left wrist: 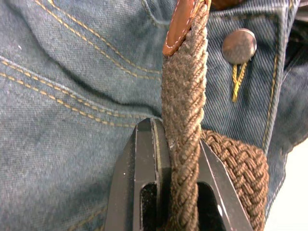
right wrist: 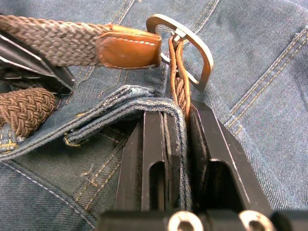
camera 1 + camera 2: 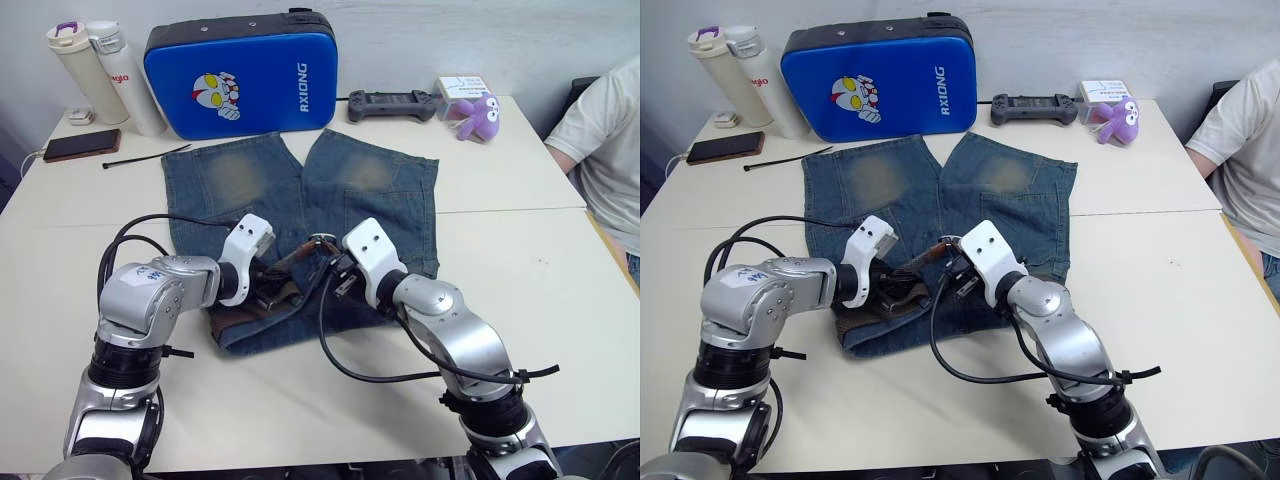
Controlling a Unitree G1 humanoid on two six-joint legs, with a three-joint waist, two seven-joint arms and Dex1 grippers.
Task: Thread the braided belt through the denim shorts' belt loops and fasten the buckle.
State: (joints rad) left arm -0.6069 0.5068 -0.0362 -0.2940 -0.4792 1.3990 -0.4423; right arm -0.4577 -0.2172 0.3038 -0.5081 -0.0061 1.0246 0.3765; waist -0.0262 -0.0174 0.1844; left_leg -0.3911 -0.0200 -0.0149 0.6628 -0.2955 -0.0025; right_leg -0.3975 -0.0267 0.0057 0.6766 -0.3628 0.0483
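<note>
The denim shorts (image 3: 300,180) lie flat on the white table with the waistband towards me. My left gripper (image 1: 180,159) is shut on the braided belt (image 1: 183,120), whose tan leather tip (image 2: 127,45) reaches nearly to the buckle (image 2: 192,48). A metal button (image 1: 239,45) sits just beside the belt. My right gripper (image 2: 185,139) is shut on the belt's strap right behind the silver buckle, with a fold of the waistband (image 2: 125,103) pinched in too. Both grippers meet at the middle of the waistband (image 3: 300,275). The belt loops are hidden beneath belt and grippers.
Behind the shorts stand a blue case (image 3: 240,75) and two bottles (image 3: 90,70). A phone (image 3: 80,145) and a black cable tie (image 3: 145,157) lie at far left, a controller (image 3: 392,104) and purple plush (image 3: 480,115) at far right. A person (image 3: 610,130) sits at the right edge.
</note>
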